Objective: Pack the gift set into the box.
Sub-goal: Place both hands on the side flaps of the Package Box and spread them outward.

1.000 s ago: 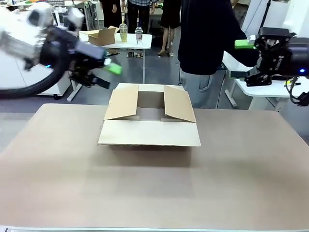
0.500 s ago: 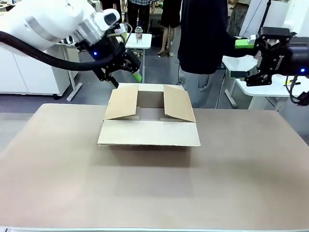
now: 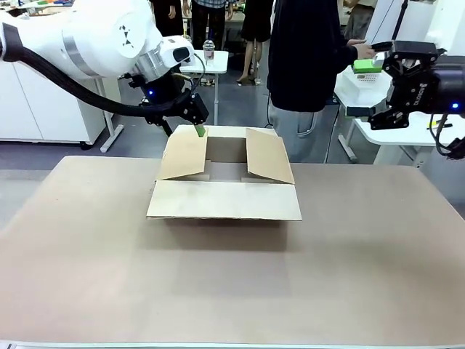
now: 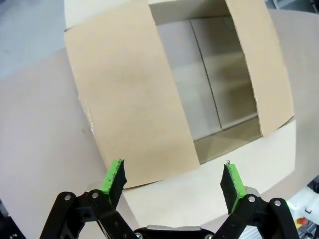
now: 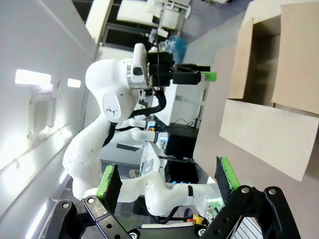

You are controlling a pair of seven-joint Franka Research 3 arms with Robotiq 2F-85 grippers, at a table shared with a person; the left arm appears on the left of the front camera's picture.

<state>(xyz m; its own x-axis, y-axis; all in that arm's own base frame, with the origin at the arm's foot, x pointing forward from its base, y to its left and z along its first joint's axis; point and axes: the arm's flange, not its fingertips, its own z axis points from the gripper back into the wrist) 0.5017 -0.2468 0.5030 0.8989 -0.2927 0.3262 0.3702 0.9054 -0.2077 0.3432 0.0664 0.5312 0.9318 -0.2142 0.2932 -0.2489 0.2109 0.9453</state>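
Box: one large plain brown corrugated cardboard carton [image 3: 225, 200]. It stands on the wide beige table [image 3: 232, 291], toward the far side, in front of a person in dark clothes [image 3: 305, 58].
Flaps: four, all open. The near flap [image 3: 225, 190] is folded outward, the left flap [image 3: 184, 153] and the right flap [image 3: 269, 155] stand slanted upward, and the far flap [image 3: 190, 131] is behind them.
Inside: the left wrist view looks in and shows only the bare cardboard bottom [image 4: 209, 84].
Left gripper [image 4: 173, 178]: fingers spread wide, holding nothing. It hangs over the far end of the left flap, with one green pad [image 3: 199, 131] at the flap's edge. Whether it touches, I cannot tell.
Right gripper [image 3: 362, 89]: fingers spread, holding nothing. It is raised at the right, well apart from the box.
Handling: the carton is probably light and rather stiff, but the flaps bend easily at their creases. Dry cardboard should not slip between the pads.
Where to hold: I think a free flap edge is best, pinched across its thickness. The walls are too wide for one gripper.
Count: one carton, four flaps, two grippers, one person at the table.
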